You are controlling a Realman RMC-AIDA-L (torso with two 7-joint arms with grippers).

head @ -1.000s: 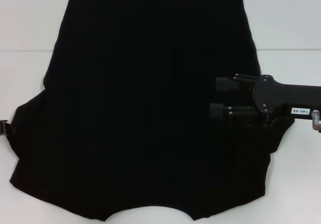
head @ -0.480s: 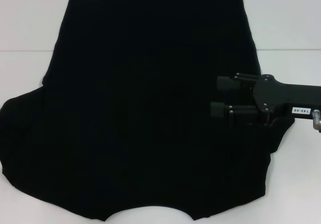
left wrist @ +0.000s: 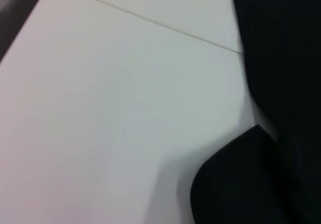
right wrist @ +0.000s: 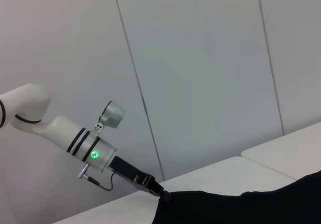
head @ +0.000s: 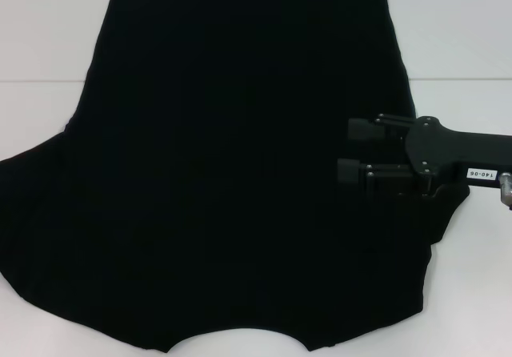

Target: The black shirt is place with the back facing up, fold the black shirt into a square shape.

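The black shirt (head: 240, 173) lies spread flat on the white table, hem at the far side and the curved neckline at the near edge. Its left sleeve reaches the picture's left border. My right gripper (head: 350, 150) hovers open over the shirt's right side near the right sleeve, with nothing between its fingers. My left gripper is outside the head view. In the right wrist view the left gripper (right wrist: 153, 188) sits at the edge of the shirt (right wrist: 241, 209). The left wrist view shows the shirt (left wrist: 281, 83) beside bare table.
The white table (head: 464, 37) shows around the shirt at the far left, far right and near right. A seam (head: 40, 81) runs across the tabletop. A pale panelled wall (right wrist: 200, 58) stands behind the table.
The left sleeve has been drawn out leftward and now lies wider, up to the picture's left border. The left gripper has gone from the head view. The right gripper has barely moved.
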